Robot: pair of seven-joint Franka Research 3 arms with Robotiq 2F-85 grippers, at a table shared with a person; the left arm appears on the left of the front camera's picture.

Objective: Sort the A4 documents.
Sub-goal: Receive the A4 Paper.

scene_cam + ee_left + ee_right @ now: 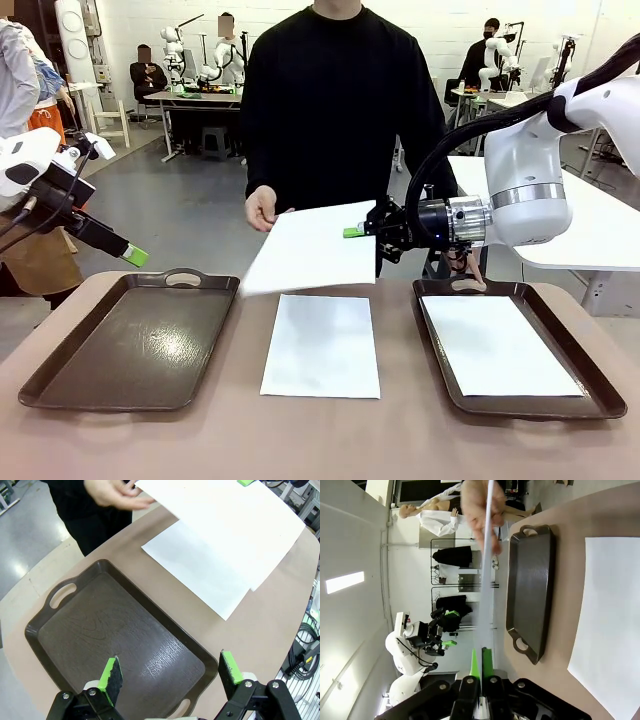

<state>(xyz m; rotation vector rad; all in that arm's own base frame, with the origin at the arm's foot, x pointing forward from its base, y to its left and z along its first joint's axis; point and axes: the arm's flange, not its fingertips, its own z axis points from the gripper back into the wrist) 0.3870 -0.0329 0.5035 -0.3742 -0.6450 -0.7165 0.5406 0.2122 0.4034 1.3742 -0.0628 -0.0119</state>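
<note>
1. Three white A4 sheets are in view, on and above a tan table (320, 440) that carries two dark brown handled trays
2. Nearest, the first sheet (322, 345) lies flat on the bare table between the trays. The second sheet (497, 345) lies flat inside the right tray (600, 400)
3. The left tray (130, 340) shows its bare glossy floor. The left gripper (135, 255) hovers above its far left side, green pads spread wide, nothing between them
4. Further back, the third sheet (315, 248) hangs tilted in the air over the far end of the first sheet. The right gripper (358, 232) is clamped tight on its right edge
5. At the far side, a person (340, 100) in a black top has one hand (262, 210) on the far left corner of that raised sheet
</note>
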